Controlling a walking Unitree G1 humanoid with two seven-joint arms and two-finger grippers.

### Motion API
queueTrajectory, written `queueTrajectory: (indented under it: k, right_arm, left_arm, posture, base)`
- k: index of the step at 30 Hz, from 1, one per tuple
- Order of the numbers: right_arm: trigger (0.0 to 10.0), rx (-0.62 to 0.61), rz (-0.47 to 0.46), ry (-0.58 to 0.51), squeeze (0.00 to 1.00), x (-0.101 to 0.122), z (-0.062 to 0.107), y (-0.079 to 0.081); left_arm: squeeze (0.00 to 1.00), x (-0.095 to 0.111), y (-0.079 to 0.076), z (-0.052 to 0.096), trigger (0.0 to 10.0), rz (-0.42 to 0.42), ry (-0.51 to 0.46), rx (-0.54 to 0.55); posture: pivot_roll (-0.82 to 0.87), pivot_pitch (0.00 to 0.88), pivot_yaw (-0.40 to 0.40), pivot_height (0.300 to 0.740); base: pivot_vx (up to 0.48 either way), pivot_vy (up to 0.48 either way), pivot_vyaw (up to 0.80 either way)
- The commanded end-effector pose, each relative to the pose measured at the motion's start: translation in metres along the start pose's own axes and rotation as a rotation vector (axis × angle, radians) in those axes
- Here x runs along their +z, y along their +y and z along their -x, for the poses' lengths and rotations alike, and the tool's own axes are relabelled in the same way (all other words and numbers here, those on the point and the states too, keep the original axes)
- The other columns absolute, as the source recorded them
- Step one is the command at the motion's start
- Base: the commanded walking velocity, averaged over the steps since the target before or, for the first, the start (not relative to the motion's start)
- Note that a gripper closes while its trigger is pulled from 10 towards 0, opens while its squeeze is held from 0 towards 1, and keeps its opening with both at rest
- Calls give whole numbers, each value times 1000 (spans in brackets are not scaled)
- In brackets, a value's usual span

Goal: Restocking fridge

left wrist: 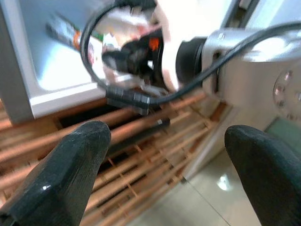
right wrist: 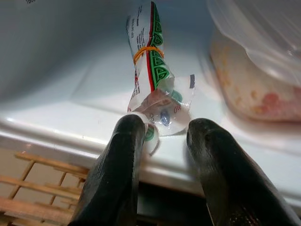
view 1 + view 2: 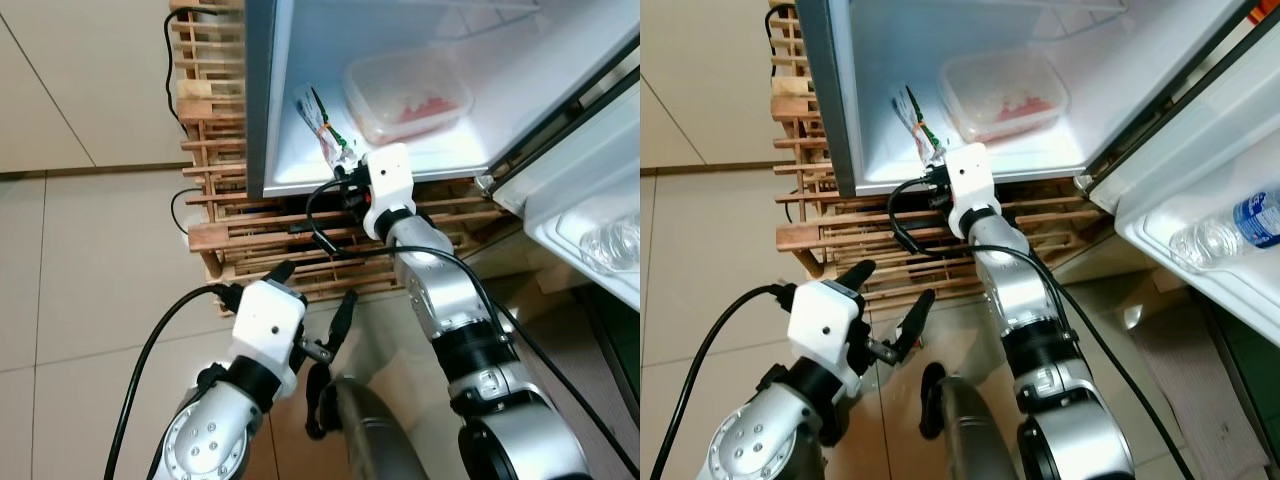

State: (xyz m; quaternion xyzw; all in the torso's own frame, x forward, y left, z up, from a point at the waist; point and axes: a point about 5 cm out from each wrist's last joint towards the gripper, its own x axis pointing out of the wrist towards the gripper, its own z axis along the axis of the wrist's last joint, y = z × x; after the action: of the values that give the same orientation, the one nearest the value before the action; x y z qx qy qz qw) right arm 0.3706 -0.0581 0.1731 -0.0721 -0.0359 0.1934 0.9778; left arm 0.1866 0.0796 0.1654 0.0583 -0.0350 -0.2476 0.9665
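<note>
The rolled plastic packet (image 2: 153, 75), printed in green and red and cinched by an orange rubber band (image 2: 146, 49), lies on the white floor of the open fridge (image 3: 300, 175), its crumpled open end toward the front lip. A clear lidded food tub (image 3: 408, 92) with reddish contents sits just beside it, at about 2 o'clock from the packet in the left eye view.

The right gripper (image 2: 162, 129) is at the fridge's lip, fingers a little apart. The packet's loose end lies between their tips, touching or nearly so; whether they actually grip the film I cannot tell.

The packet looks light, soft and crinkly, with slick film that would likely slide or crumple under a pinch. The banded waist at 12 o'clock from the fingertips in the right wrist view seems the firmest place to hold; the flared end would probably just fold.

The left gripper (image 3: 318, 318) hangs low in front of the wooden pallet (image 3: 215, 235) under the fridge, fingers spread wide and empty. A water bottle (image 3: 1225, 232) lies in the door shelf (image 3: 1200, 285) at 3 o'clock.
</note>
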Motion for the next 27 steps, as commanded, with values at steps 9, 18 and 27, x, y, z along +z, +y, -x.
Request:
queueTrajectory:
  k: [9,18,27]
  right_arm:
    - [9529,-9,15,27,0,-5,-15,7]
    - [10000,-60,59,-75,0,19,-28,3]
    - [10000,-73,86,-155,0,22,-24,-6]
  left_arm:
    - [0,-1,-8,8,10000,37,26,-27]
    - [0,-1,-13,12,10000,52,39,-39]
    - [0,-8,-10,0,10000,51,35,-64]
  posture:
    - [139,378,-239,732]
    - [135,390,-235,732]
    - [106,311,-220,732]
  base:
    - [0,0,0]
    - [0,0,0]
    - [0,0,0]
